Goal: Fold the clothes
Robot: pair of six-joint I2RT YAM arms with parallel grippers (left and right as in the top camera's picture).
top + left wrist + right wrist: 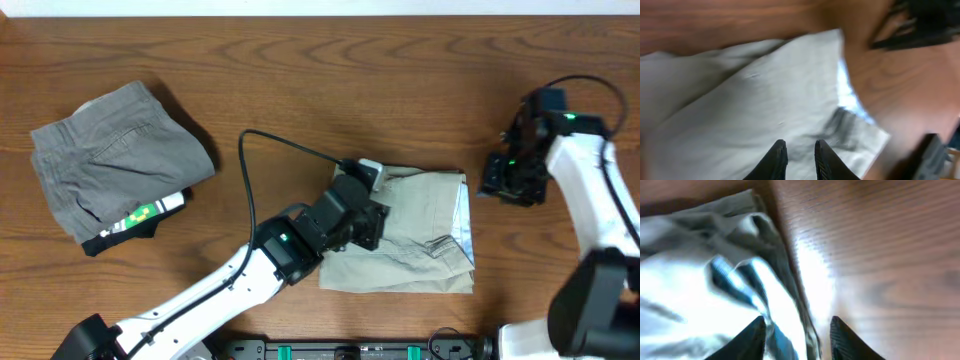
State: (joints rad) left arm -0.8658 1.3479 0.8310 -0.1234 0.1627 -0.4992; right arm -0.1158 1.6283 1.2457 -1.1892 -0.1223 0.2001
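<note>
The clothes (425,245) lie folded into a pale khaki rectangle at the table's centre, with a blue-white striped lining showing along the right edge. My left gripper (378,228) hovers over their left half. In the left wrist view its fingers (800,146) stand slightly apart over the khaki fabric (755,100) with nothing between them. My right gripper (500,180) is just right of the clothes' upper right corner, clear of the fabric. Seen from the right wrist, it (797,322) is open, and the striped edge of the cloth (730,275) lies beyond the fingers.
A darker grey folded pair of shorts (115,160) sits on top of a black garment with a green-and-white print at the far left. A black cable (250,190) loops from the left arm across the wood. The right arm (922,25) shows dark at the top right of the left wrist view.
</note>
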